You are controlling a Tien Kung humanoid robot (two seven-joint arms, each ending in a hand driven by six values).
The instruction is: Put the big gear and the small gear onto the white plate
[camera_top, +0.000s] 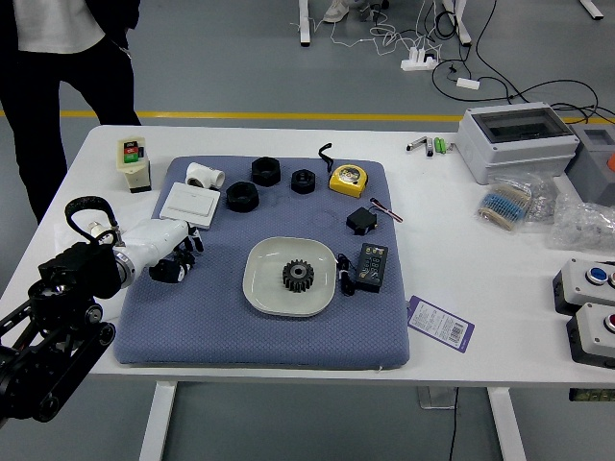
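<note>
Grey floor (288,86) with a yellow stripe (240,116) runs behind the white desk (480,351). Dark fingers (168,272) on the robot's white left hand (154,243) are loosely parted, nothing visible between them, over the left side of a blue-grey mat (250,344); whether they touch it, I cannot tell. Just beyond them lies a flat white box (190,205), with a white pipe fitting (202,176) behind it and three black rings (242,197) to its right. Near the mat's middle, one dark toothed gear (298,276) sits on the white plate (262,290); which size it is, I cannot tell. Right of the plate are a coiled black cable (345,276) and a black adapter (372,267), with a small black block (361,221) and a yellow tape measure (348,180) farther back. A purple-edged card (440,324) lies beside the mat. At the far left stands a person (62,58) in a white top and dark clothes.
</note>
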